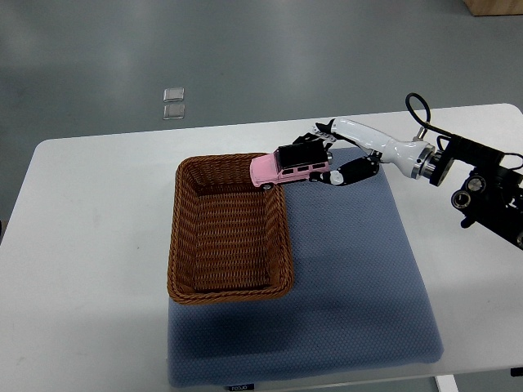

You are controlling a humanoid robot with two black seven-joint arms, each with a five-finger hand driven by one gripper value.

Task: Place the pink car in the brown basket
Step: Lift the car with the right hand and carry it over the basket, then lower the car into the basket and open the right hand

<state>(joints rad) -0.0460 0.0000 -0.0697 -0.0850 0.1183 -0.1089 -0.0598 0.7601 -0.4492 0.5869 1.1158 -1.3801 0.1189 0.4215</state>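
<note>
Right hand (339,159) closed around pink car (288,167), held over far right rim of brown basket (184,269), on blue mat (359,286) atop white table (90,245).

no readable text, labels or numbers

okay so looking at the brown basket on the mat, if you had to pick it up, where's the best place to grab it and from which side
Judging from this view, grip the brown basket by the rim of its near short wall, coming from the robot's side. That edge is bare, with open blue mat before it. The far right corner is crowded by the pink car, held in the right hand.
</note>
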